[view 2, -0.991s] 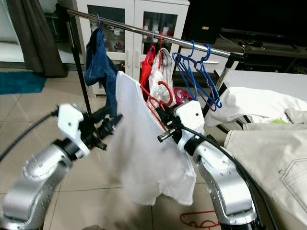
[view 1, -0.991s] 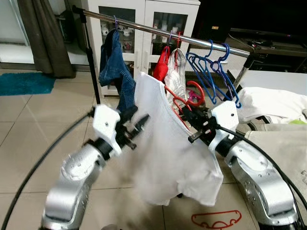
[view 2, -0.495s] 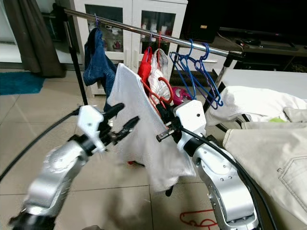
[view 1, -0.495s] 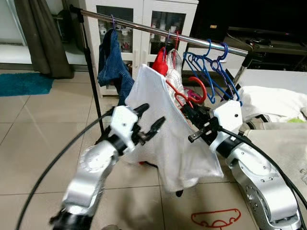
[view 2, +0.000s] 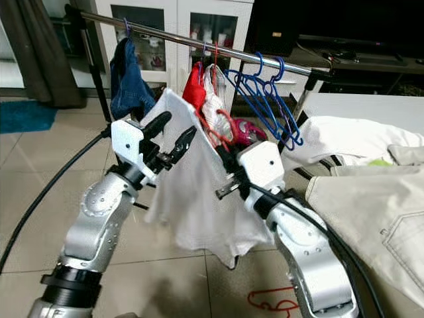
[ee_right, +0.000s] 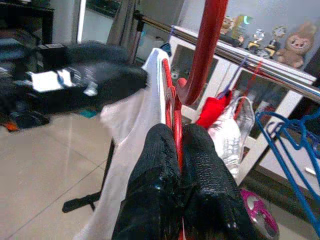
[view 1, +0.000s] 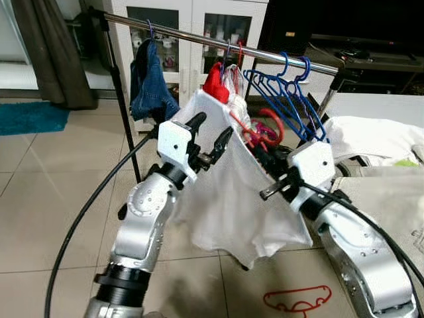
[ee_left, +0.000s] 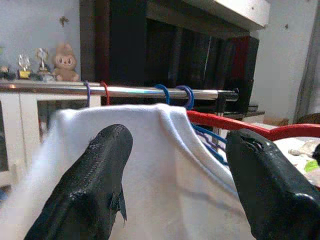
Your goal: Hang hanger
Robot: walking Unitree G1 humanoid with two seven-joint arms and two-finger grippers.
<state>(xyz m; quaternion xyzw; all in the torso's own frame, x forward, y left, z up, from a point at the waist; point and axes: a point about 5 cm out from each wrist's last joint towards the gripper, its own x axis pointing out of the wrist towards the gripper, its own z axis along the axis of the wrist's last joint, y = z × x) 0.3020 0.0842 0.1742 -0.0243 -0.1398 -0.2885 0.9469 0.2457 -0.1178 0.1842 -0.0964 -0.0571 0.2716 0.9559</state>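
Your right pincer is clenched on the red hanger, which carries the white shirt just below the rail. Your left pincer is spread, released, fingers against the shirt's near shoulder. Beyond hang jeans and blue hangers.

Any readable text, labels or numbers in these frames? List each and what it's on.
None readable.
Left gripper housing: plain white, no print.
Right gripper housing: plain white, no print.
White shirt on the red hanger: no print showing.
Cabinet items behind the glass: too small and blurred to read.
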